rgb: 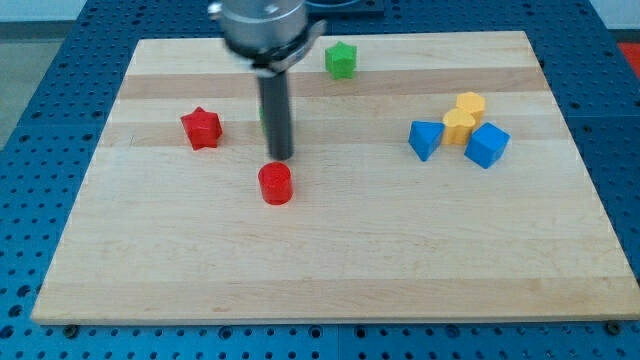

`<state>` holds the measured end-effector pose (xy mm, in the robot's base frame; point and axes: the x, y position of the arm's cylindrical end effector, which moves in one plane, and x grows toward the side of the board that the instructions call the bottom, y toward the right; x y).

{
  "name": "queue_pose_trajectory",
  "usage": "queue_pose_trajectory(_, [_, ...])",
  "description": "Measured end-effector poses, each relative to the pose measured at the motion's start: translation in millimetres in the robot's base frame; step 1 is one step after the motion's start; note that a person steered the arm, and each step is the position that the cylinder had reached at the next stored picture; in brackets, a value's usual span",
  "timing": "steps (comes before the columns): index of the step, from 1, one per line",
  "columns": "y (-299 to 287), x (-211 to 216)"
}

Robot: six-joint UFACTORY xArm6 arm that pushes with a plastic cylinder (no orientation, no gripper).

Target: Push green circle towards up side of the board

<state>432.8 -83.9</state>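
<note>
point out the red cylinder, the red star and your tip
red cylinder [275,184], camera view, on its top face
red star [202,128], camera view, on its top face
my tip [281,157], camera view, on the rod's very end

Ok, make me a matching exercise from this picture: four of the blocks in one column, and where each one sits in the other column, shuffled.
Blocks:
1. red star
2. green star
3. red cylinder
4. yellow blocks

Places:
A. near the top edge of the board
B. just below my tip, towards the view's bottom
C. at the view's right, clustered with the blue blocks
D. alone, on the view's left of the rod

Pairs: 1-D, 2-A, 3-B, 4-C
</note>
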Motion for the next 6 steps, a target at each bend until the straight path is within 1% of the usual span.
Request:
queue_pose_trajectory(1, [-8,-28])
queue_pose_trajectory(2, [35,-68])
queue_pose_trajectory(3, [35,-74])
queue_pose_trajectory(4, [16,-65])
queue_pose_trajectory(5, [16,-106])
queue_pose_trajectory(6, [32,-168])
